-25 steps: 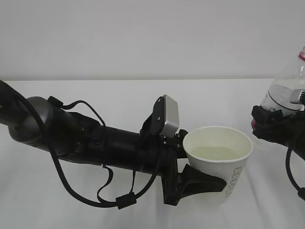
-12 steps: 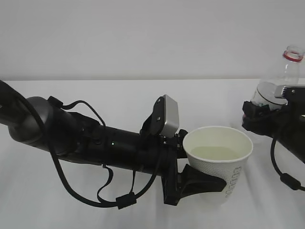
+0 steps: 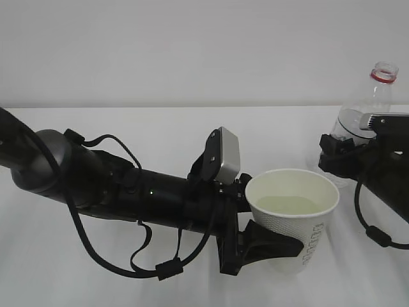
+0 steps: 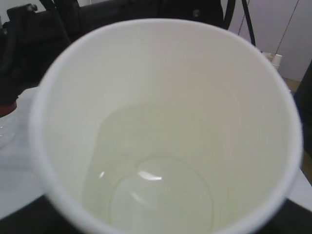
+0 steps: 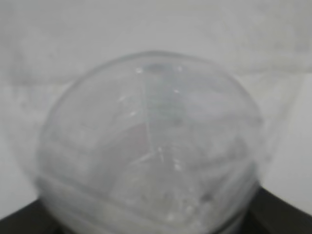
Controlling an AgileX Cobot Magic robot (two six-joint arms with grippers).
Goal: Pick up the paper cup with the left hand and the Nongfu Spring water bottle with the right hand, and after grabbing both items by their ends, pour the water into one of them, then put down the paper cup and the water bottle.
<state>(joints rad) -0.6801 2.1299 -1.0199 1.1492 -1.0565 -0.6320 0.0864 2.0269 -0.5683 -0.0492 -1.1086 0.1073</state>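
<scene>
The white paper cup point(image 3: 295, 220) stands upright at the lower right of the exterior view, with my left gripper point(image 3: 273, 225) shut around its side; the near finger point(image 3: 268, 244) wraps its front. Pale clear water point(image 3: 287, 204) lies in the cup. The left wrist view looks straight into the cup point(image 4: 161, 68) and the water point(image 4: 161, 190) at its bottom. At the right edge my right gripper point(image 3: 342, 160) is shut on the lower body of the clear water bottle point(image 3: 369, 109), whose capless, red-ringed neck point(image 3: 384, 75) points up. The bottle point(image 5: 151, 141) fills the right wrist view, blurred.
The white table point(image 3: 160, 128) runs back to a plain pale wall. My left arm with its looped cables point(image 3: 128, 192) and grey camera box point(image 3: 223, 157) lies across the left and middle. The right arm's cable point(image 3: 374, 233) hangs at the right edge.
The right gripper has moved the bottle a little to the left, towards the cup, its neck now fully in view. The cup and left arm have not moved.
</scene>
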